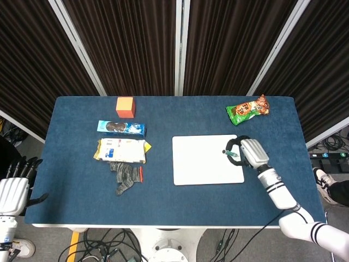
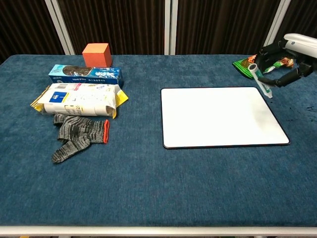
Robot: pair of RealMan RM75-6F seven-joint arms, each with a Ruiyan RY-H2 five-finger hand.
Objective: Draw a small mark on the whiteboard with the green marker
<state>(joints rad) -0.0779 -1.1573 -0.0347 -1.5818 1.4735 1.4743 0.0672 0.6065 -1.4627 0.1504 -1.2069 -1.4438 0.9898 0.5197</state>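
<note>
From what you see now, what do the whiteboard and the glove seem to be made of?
Whiteboard: probably smooth coated board or plastic; flat white face with a thin dark edge and a faint sheen. Glove: knitted fabric, likely cotton or a blend; mottled grey, limp and crumpled, with an orange-red cuff.
</note>
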